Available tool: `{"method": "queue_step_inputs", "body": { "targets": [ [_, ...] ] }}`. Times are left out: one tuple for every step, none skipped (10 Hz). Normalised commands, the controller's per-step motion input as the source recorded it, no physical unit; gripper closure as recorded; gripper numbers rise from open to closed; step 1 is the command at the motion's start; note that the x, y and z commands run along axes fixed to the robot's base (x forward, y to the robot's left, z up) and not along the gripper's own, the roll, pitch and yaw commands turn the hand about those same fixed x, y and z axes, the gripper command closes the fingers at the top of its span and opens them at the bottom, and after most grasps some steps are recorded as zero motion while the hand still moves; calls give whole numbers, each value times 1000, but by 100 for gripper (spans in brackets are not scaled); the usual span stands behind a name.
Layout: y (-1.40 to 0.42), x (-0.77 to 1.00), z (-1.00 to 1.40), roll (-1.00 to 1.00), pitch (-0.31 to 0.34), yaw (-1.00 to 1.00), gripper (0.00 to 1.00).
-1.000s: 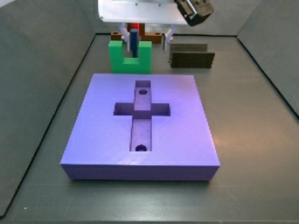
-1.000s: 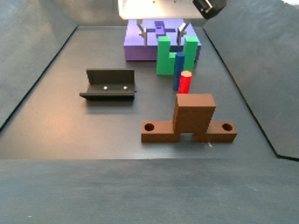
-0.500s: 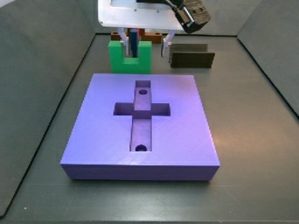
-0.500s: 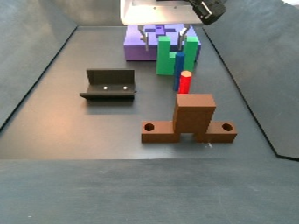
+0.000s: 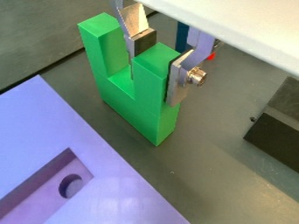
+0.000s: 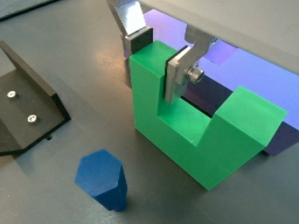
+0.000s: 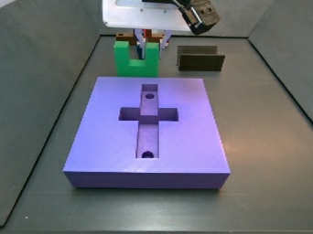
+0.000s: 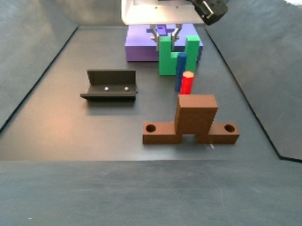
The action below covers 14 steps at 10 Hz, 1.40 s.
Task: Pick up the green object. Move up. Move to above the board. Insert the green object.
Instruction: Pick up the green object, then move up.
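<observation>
The green object (image 7: 126, 60) stands upright on the dark floor just behind the board (image 7: 184, 137), notch upward. It also shows in a side view (image 8: 171, 60) and fills both wrist views (image 5: 135, 96) (image 6: 193, 140). My gripper (image 7: 148, 43) hangs over it from above. In both wrist views the gripper (image 5: 160, 63) (image 6: 158, 61) has one prong of the piece between its silver fingers, one finger inside the notch and one on the outer face, both touching it. The board's cross recess and two round holes face up, with nothing in them.
A blue upright peg (image 6: 105, 179) stands close beside the green piece. A red peg (image 8: 185, 82) stands near it. The dark fixture (image 8: 109, 86) sits to one side. A brown inverted-T-shaped block (image 8: 195, 119) stands at the near end in a side view.
The fingers have drawn together onto the green prong. The gripper has dropped slightly. The green piece has not moved.
</observation>
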Motion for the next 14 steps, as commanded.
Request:
{"method": "queue_step_inputs", "body": {
  "targets": [
    [0,0,0,0,0,0,100],
    [0,0,0,0,0,0,100],
    [0,0,0,0,0,0,100],
    [0,0,0,0,0,0,100],
    [0,0,0,0,0,0,100],
    [0,0,0,0,0,0,100],
    [0,0,0,0,0,0,100],
    [0,0,0,0,0,0,100],
    [0,0,0,0,0,0,100],
    [0,0,0,0,0,0,100],
    [0,0,0,0,0,0,100],
    [0,0,0,0,0,0,100],
    [0,0,0,0,0,0,100],
    [0,0,833,0,0,0,100]
  ]
}}
